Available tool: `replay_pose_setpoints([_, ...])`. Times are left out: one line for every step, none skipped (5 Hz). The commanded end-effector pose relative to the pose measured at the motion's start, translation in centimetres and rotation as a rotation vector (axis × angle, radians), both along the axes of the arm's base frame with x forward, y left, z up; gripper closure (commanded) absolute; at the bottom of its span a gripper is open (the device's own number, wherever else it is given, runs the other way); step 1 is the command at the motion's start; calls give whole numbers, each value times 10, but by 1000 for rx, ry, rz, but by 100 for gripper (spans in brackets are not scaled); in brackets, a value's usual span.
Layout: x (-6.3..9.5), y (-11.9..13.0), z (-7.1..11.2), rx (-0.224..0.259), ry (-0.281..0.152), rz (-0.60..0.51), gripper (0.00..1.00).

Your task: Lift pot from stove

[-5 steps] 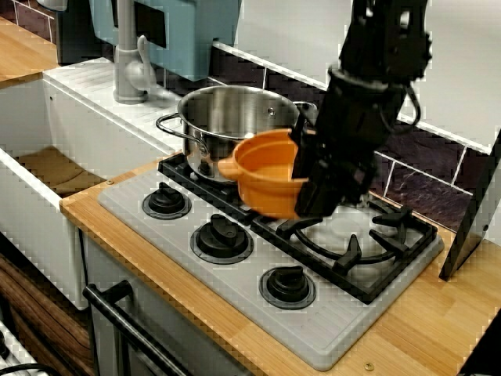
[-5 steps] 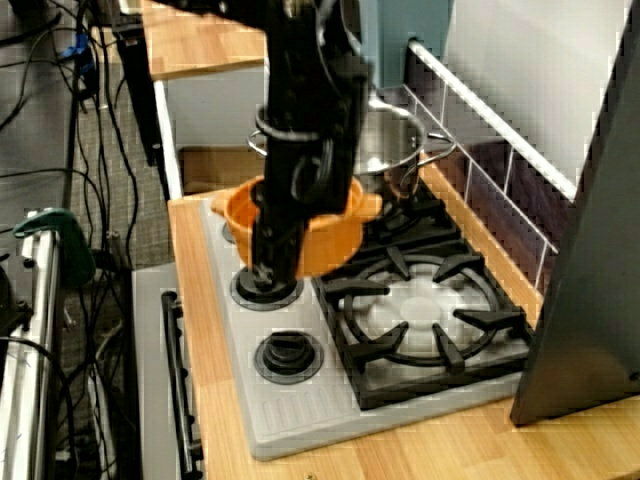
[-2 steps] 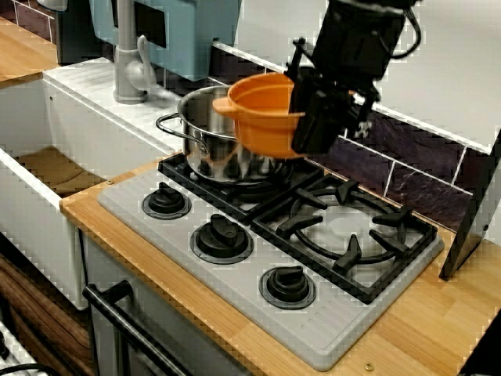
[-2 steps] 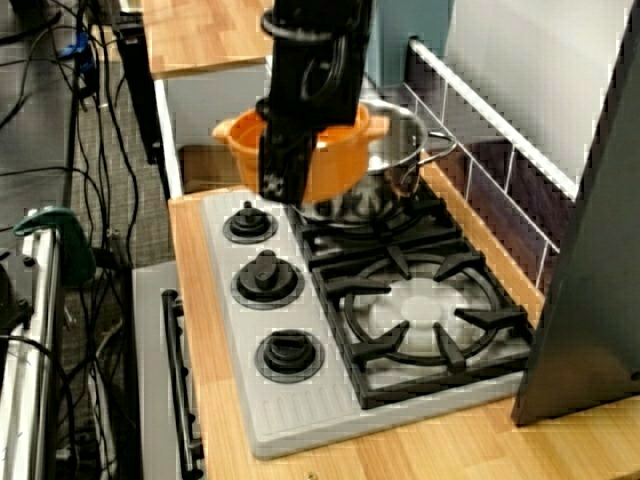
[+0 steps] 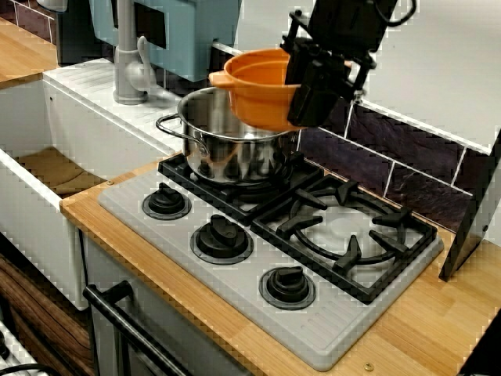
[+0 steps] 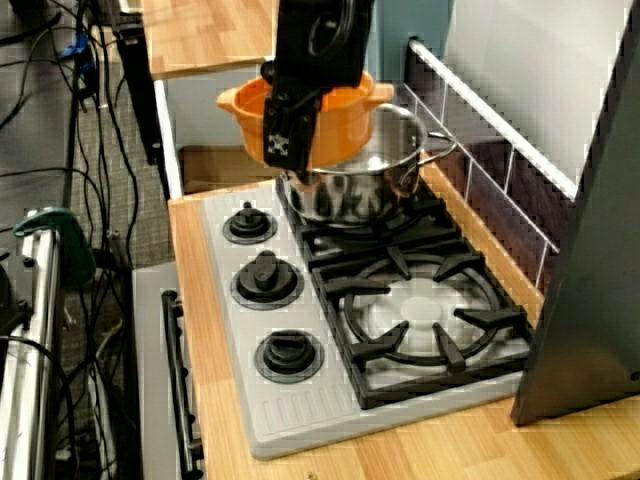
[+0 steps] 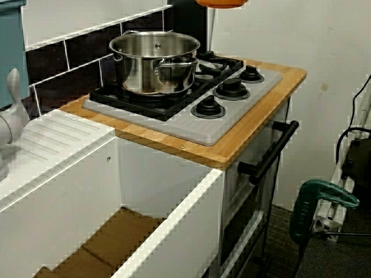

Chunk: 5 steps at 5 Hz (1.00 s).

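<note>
The orange pot [image 5: 254,86] hangs tilted in the air, well above the stove [image 5: 235,274] and to one side of the steel pot [image 5: 223,141]. My black gripper [image 5: 307,90] is shut on its right-hand rim. From the stove's end, the pot [image 6: 345,115] shows behind the gripper [image 6: 292,135], one finger [image 6: 285,140] lying down its outer wall. In the view from the sink side only the pot's underside [image 7: 223,2] shows at the top edge, above the stove [image 7: 185,124]; the gripper is out of that frame.
The steel pot [image 6: 365,180] stands on the back-left burner, to one side of the orange one. A bare black grate [image 5: 352,231] is beside it, with three knobs [image 5: 223,235] in front. A tap [image 5: 129,66], a sink [image 7: 116,231] and a tiled back wall [image 5: 407,149] border the stove.
The gripper has carried the orange pot from just above the grate mostly upward. It kept rising in the last half second.
</note>
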<state>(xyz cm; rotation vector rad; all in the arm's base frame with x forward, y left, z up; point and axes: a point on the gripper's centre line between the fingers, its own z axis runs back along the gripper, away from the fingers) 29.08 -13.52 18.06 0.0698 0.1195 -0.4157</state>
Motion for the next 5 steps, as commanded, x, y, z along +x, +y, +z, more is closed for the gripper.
replay_pose_setpoints([4,7,38,-27,-97,13,100])
replay_pose_setpoints([5,13,46,-32,-99,16,100])
replay_pose_setpoints([7,14,53,-30,-101,15,100])
replay_pose_setpoints([10,16,59,-26,-106,16,100])
replay_pose_setpoints([14,18,61,-33,-102,19,100])
